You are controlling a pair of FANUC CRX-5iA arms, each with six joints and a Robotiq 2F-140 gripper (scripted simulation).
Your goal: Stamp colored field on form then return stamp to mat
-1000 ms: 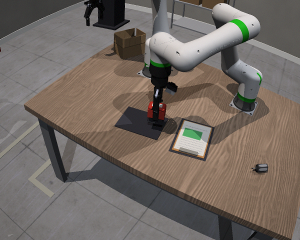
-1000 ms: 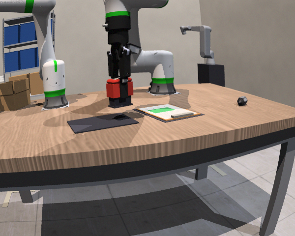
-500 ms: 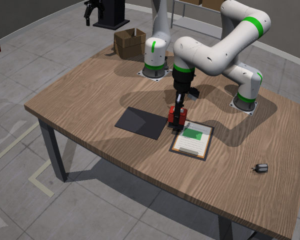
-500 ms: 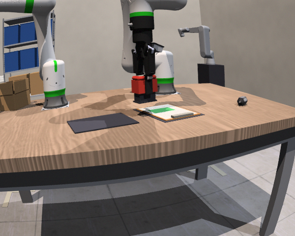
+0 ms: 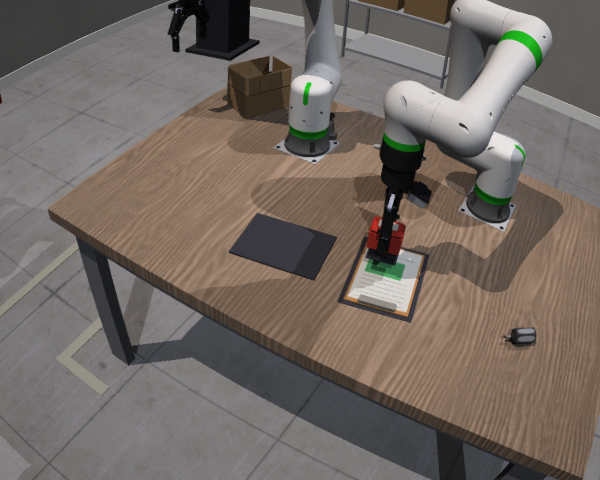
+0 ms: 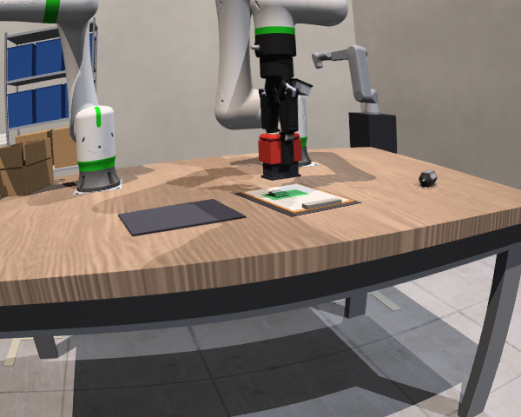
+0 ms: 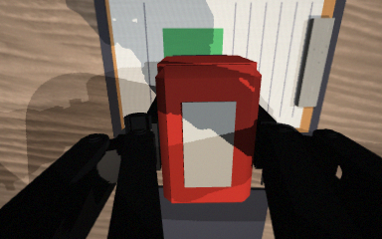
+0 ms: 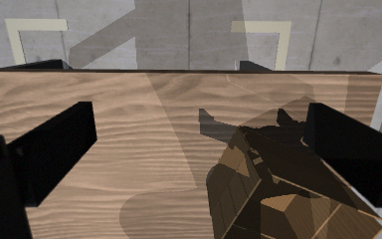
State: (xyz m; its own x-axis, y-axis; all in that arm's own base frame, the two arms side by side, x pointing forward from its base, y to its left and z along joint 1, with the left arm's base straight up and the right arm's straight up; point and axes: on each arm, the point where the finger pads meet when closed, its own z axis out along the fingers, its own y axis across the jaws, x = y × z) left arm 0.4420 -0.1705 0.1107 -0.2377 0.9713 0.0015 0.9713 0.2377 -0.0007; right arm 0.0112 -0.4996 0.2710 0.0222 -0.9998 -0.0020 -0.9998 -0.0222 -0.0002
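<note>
My left gripper (image 5: 385,238) (image 6: 280,150) (image 7: 201,108) is shut on the red stamp (image 5: 374,238) (image 6: 269,150) (image 7: 208,87). The stamp hangs upright, its black base down, above the back part of the form (image 5: 375,290) (image 7: 268,55) and clear of it. The green field (image 5: 396,271) (image 6: 297,193) (image 7: 193,42) shows just in front of the stamp, partly in shadow. The stamp's underside is hidden. The black mat (image 5: 279,241) (image 6: 173,218) lies beside the form with nothing on it. My right gripper (image 8: 200,121) is open and empty, high above the table.
The form lies on a dark-edged clipboard with a grey clip (image 5: 377,302) (image 6: 321,203) (image 7: 315,62) at its front end. An open cardboard box (image 5: 259,93) (image 6: 25,172) (image 8: 297,214) stands at the table's back edge. A small dark object (image 5: 523,336) (image 6: 427,178) lies away from the form.
</note>
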